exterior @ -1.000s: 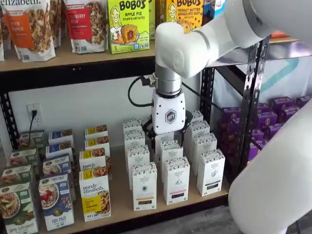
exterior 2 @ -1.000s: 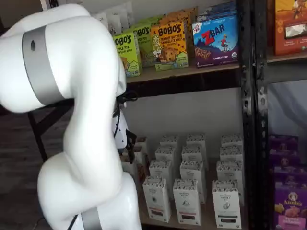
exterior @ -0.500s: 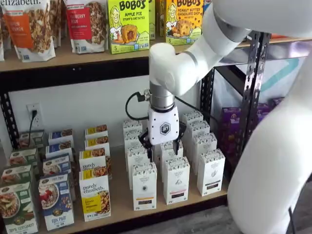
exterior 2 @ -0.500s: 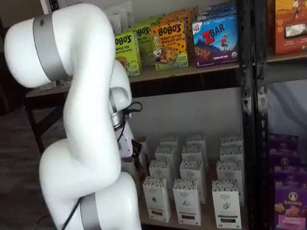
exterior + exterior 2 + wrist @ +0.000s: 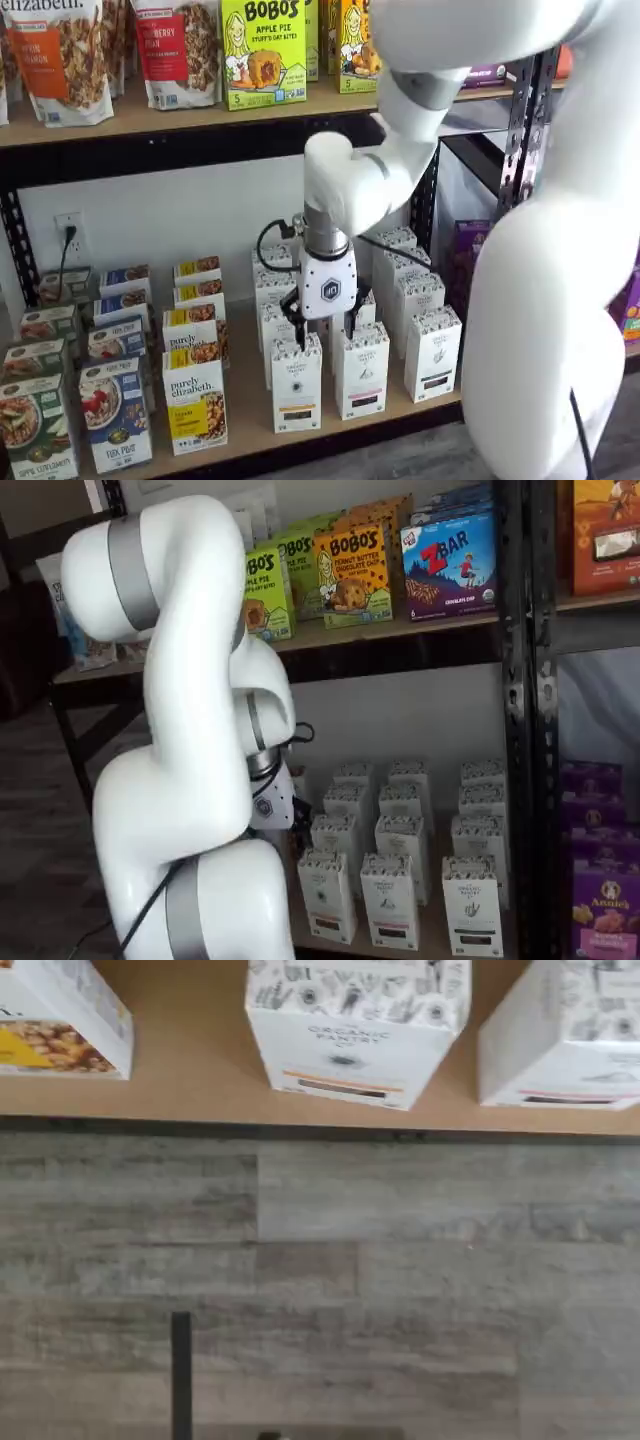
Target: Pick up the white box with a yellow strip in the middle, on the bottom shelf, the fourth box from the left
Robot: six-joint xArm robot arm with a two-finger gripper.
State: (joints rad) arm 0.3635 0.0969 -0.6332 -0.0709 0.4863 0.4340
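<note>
the white box [image 5: 297, 383] stands upright at the front edge of the bottom shelf [image 5: 330, 430], lower centre of a shelf view (its long axis vertical). the gripper [image 5: 328, 333] hangs in front of it; jaws spread wide, holding nothing.

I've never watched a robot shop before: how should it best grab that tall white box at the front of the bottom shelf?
Probably by its top, from above. The white box stands upright, and the gripper hangs in front of it, fingers spread. A twin carton stands beside it, so its narrow sides near the top look easiest to pinch.
</note>
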